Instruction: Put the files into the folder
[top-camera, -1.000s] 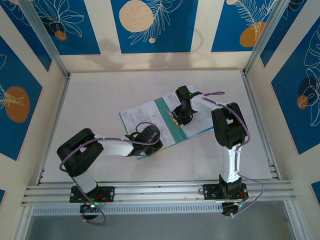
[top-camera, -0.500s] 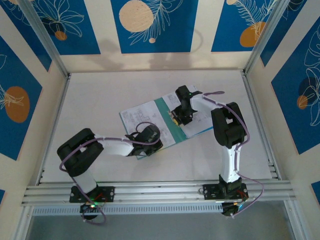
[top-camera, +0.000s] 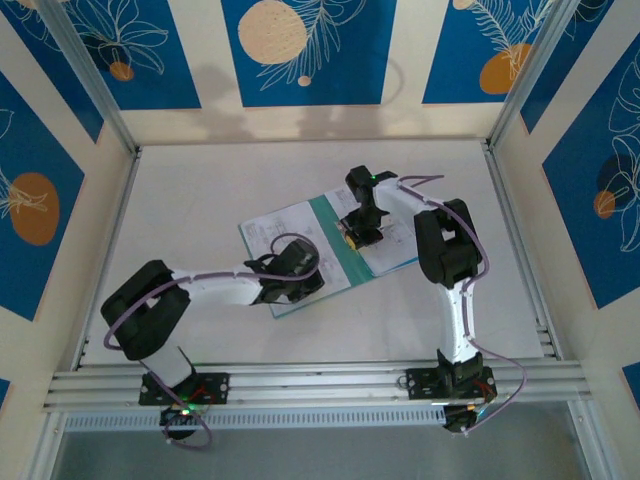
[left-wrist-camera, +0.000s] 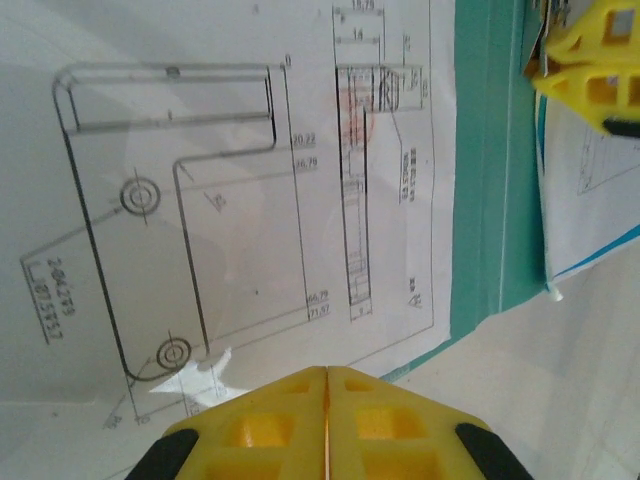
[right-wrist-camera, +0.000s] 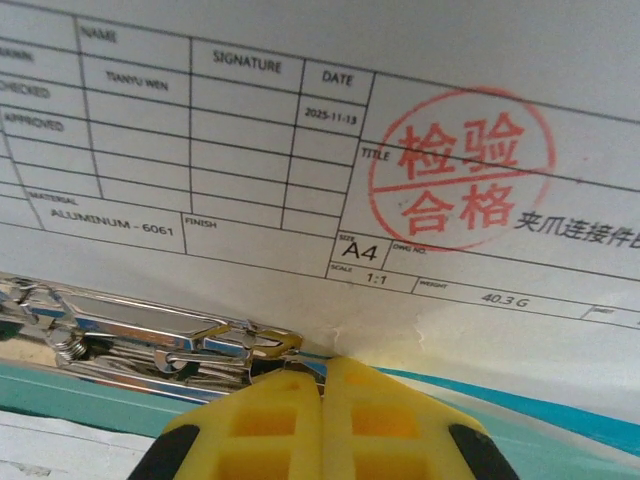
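- White table, boxed in by walls with blue flower panels, carries the open folder with the files spread on it, well ahead of both arm bases.
- Left gripper has its jaws pressed together with nothing between them. Its tip hovers above the near edge of a drawing sheet, lifted off that page on the folder's left leaf.
- Beyond that tip and to its right runs the teal spine strip, bare between the two pages.
- Right gripper is likewise closed and empty, its tip against the lower edge of the stamped sheet, just right of the metal clip.
- That placement looks meant to work the page's edge toward the clip, so the papers get fastened rather than merely laid.
- Past its tip the title block and red stamp lie flat; clipping and closing seem left to do.
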